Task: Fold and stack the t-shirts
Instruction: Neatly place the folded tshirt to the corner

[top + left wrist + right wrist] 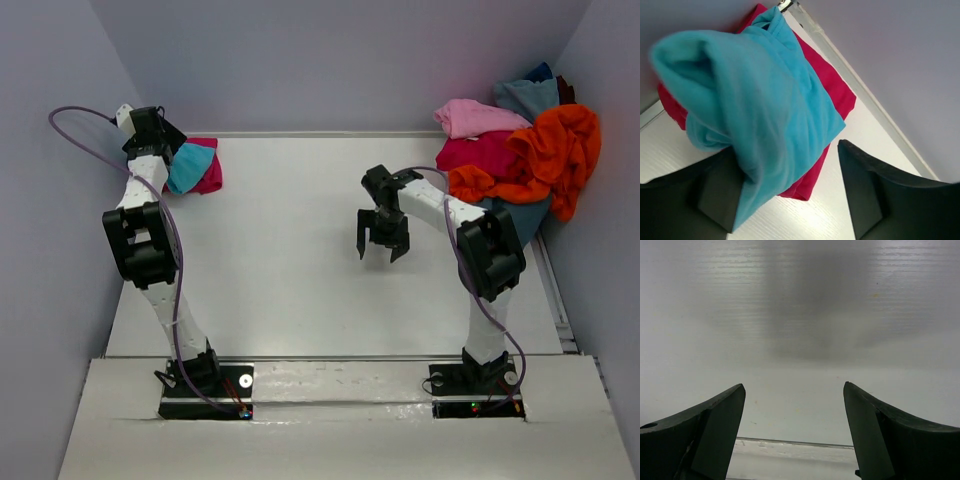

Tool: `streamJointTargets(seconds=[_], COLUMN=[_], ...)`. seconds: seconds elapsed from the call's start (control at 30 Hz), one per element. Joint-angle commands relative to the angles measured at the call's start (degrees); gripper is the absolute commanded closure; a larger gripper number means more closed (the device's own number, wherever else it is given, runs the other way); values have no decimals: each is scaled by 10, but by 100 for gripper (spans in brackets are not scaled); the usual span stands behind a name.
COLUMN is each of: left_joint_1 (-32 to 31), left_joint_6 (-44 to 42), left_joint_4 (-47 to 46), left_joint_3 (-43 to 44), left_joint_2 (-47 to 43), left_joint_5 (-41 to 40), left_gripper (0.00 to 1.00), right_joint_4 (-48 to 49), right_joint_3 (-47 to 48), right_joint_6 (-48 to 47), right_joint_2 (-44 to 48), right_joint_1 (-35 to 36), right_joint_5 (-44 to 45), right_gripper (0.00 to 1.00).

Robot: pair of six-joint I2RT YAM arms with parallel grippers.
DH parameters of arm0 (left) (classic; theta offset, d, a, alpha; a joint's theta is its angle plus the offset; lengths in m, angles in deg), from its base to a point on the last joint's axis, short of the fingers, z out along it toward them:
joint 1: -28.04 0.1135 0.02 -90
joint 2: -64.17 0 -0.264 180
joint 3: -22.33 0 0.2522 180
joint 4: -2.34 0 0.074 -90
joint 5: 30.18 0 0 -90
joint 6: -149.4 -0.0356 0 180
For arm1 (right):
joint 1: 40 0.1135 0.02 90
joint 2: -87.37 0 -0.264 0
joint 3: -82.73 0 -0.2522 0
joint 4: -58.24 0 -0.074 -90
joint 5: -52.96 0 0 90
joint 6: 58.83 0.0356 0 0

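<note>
A bright turquoise t-shirt [186, 168] [755, 95] lies bunched on top of a folded magenta-pink t-shirt [209, 178] [837, 95] in the far left corner of the table. My left gripper [168, 148] [790, 167] hangs right over them with its jaws wide apart; a turquoise fold lies beside the left finger [715, 195]. At the far right is a heap of t-shirts: orange [555, 150], light pink [475, 117], crimson [485, 152] and dusty blue [525, 97]. My right gripper [379, 252] [794, 386] is open above the bare table, with nothing between its fingers.
The white table [290, 260] is enclosed by grey walls at the back and both sides. A metal rail [840, 55] runs along the table's back edge beside the left stack. The heap at the right spills over the table's right edge.
</note>
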Motion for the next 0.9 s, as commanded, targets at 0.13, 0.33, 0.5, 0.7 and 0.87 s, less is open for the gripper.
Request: streamJointTargets(seconds=[0.13,0.33,0.5,0.7,0.87], left_joint_1=[3,-5,-31,-62,-73], left_joint_6=[25,19,9,5,-4], left_joint_4=[-5,9,71,118,132], left_joint_3=[19,0,-11,-32,1], left_joint_2=[-11,-57,-110,-183,-175], left_joint_5=[4,7,-10,-51,-28], left_gripper=[9,9,9,9,9], right_joint_4=[4,21,38,53,56], right_joint_3=[-10,-24,-45,-60,-60], right_joint_6=[-10,-9,-9,-15,-19], right_joint_2=[-2,-1,1,2,0], right_joint_1=[4,9,9,14,14], right_joint_5=[-12,-25,-41,-52,-55], right_gripper=[15,15,15,15,15])
